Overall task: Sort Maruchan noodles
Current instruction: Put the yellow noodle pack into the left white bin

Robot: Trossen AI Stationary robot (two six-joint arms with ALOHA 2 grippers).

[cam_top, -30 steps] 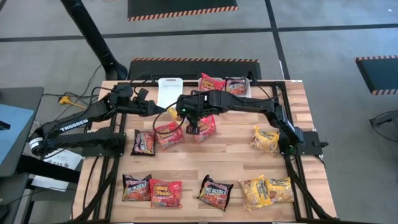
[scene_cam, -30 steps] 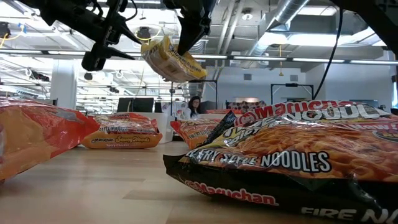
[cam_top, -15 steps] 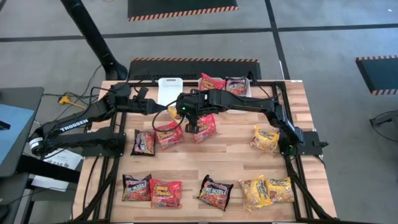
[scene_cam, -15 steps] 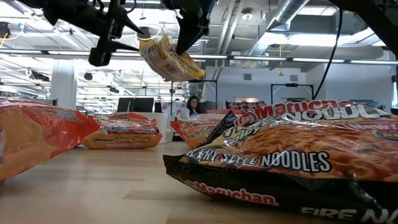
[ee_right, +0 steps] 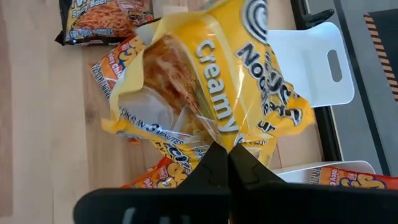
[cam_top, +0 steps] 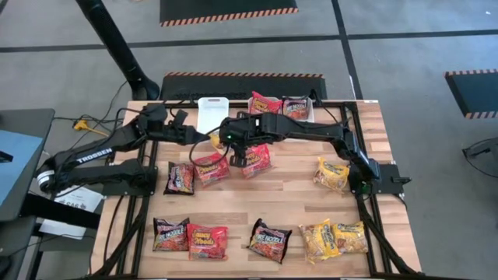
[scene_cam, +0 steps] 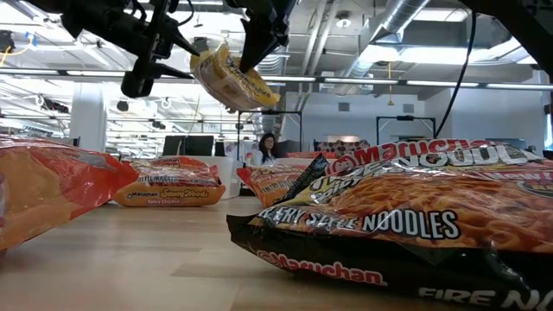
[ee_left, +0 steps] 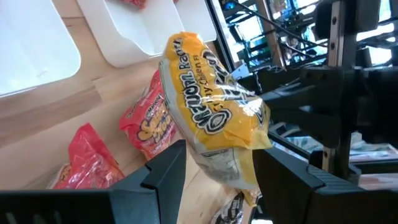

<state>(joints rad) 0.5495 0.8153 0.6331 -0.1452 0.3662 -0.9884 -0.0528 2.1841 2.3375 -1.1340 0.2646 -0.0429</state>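
A yellow Maruchan packet (cam_top: 217,141) (scene_cam: 232,79) is up in the air over the table's far middle, between both grippers. My right gripper (ee_right: 227,152) (scene_cam: 251,53) reaches in from the table's right and is shut on the packet. My left gripper (ee_left: 217,177) (scene_cam: 183,53) comes from the table's left. It is open, with a finger on either side of the packet's free end (ee_left: 227,168); I cannot tell whether they touch. Other red, dark and yellow packets (cam_top: 210,167) lie flat on the table. My right gripper pinches the yellow packet by the film at its middle between its two shut fingers, coming from above and slanting down. The packet is lifted clear of the table and hangs tilted below the fingers (scene_cam: 256,39).
Two white bins stand at the far edge: one (cam_top: 212,113) beside the left gripper, the other (cam_top: 311,109) with a red and a dark packet in it. Red and dark packets (cam_top: 257,159) lie under the arms. Several more line the near edge (cam_top: 268,239), and a yellow one (cam_top: 331,173) lies right.
My left gripper has barely moved; its open fingers still stand around the hanging yellow packet's free end. My right gripper has shifted the packet a little toward the left gripper, still lifted.
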